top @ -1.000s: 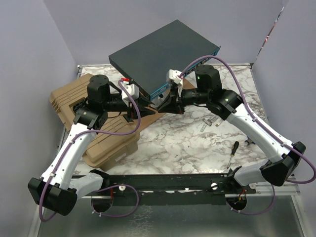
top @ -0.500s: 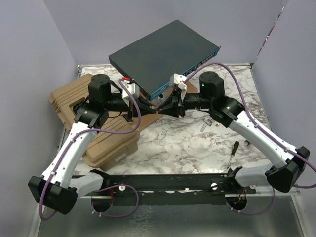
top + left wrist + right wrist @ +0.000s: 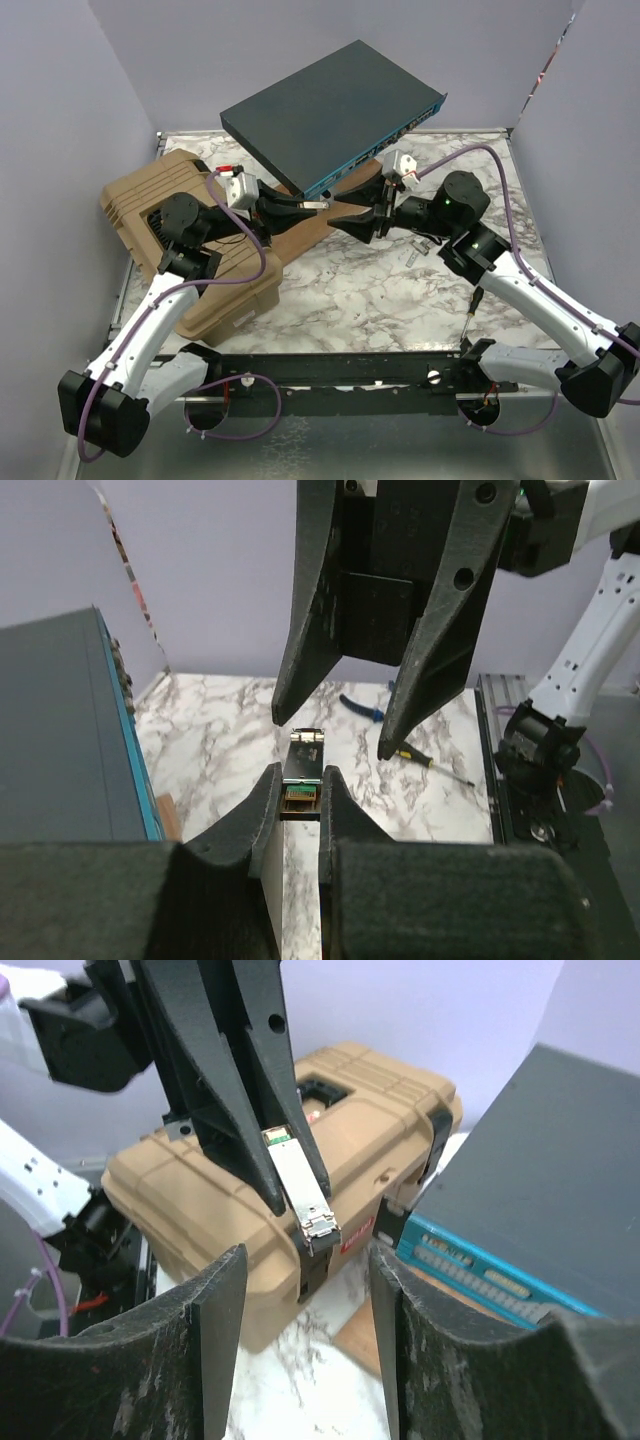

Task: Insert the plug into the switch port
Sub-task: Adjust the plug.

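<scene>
A: Why is the left gripper [image 3: 298,780] closed so narrowly?
B: Its 2 fingers pinch the plug [image 3: 304,758] near one end, leaving the rest jutting free ahead of the fingertips.
A: And the right gripper [image 3: 305,1265]?
B: It is wide open and holds nothing. Its fingers flank the plug's free end without touching it, which looks to me like a handover pose.
A: How does the plug look?
B: It is a slim silver metal bar with a latch at the free end and gold contacts between the pads. The switch [image 3: 60,730] sits just behind the left gripper, and the plug isn't inserted yet.
</scene>
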